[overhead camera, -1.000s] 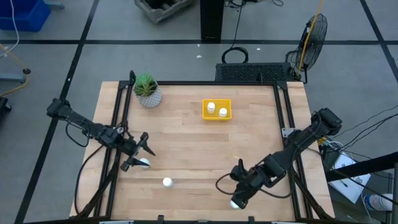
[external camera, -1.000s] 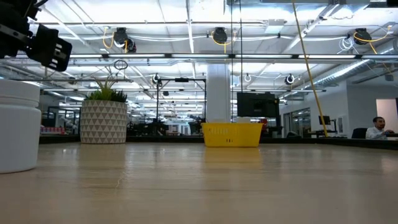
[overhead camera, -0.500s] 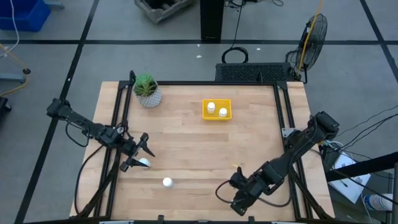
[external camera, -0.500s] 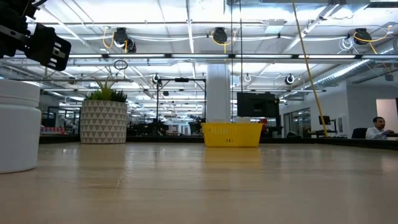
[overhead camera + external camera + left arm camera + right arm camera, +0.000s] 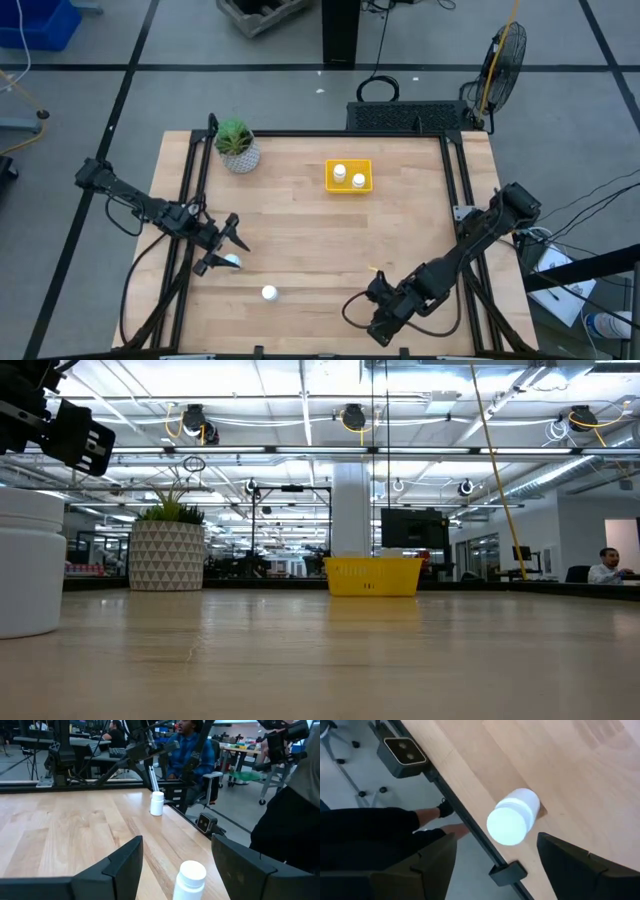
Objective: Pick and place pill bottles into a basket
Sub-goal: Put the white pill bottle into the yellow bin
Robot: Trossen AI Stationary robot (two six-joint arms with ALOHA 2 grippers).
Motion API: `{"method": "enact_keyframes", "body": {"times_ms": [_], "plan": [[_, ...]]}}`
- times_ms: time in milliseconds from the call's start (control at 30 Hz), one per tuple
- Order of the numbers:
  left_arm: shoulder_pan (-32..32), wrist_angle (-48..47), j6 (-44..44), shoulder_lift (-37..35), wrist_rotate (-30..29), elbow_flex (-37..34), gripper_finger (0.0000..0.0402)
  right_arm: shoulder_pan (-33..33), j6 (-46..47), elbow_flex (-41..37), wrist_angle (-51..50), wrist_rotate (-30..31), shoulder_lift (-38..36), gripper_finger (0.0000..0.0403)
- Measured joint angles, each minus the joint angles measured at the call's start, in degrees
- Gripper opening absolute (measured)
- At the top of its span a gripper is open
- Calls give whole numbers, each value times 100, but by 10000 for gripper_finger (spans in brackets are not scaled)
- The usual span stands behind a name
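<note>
Two white pill bottles (image 5: 339, 172) stand in the yellow basket (image 5: 348, 187) at the table's far middle. My left gripper (image 5: 226, 251) is open near the table's left side, its fingers well above a standing bottle (image 5: 189, 880). A second loose bottle (image 5: 268, 293) stands to its right and also shows in the left wrist view (image 5: 157, 803). My right gripper (image 5: 379, 327) is open at the table's near edge, pointing down over a third bottle (image 5: 512, 819), which it hides in the high view.
A potted plant (image 5: 237, 146) stands at the far left. A small camera box (image 5: 400, 751) sits on the near edge by the right gripper. A person's legs (image 5: 375, 825) show below that edge. A bottle (image 5: 27, 560) looms at the low view's left.
My right gripper has gone toward the table's near edge and a little left, coming over the bottle there, which it now covers in the high view. The bottles have kept their places.
</note>
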Motion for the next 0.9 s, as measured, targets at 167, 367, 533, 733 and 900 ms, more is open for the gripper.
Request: {"method": "enact_keyframes", "body": {"times_ms": [167,367,533,733,900], "plan": [[0,6,17,0,-39,0,241,31,-2,-4,118,-97,178,274],[0,3,31,0,-39,0,241,24,-29,-4,182,-77,314,274],[0,37,43,0,-41,0,241,26,-241,-2,284,-251,513,274],[0,155,45,0,-47,2,241,-15,-398,0,269,-259,578,274],[0,158,26,0,-48,2,241,-53,-484,0,140,-118,575,272]]}}
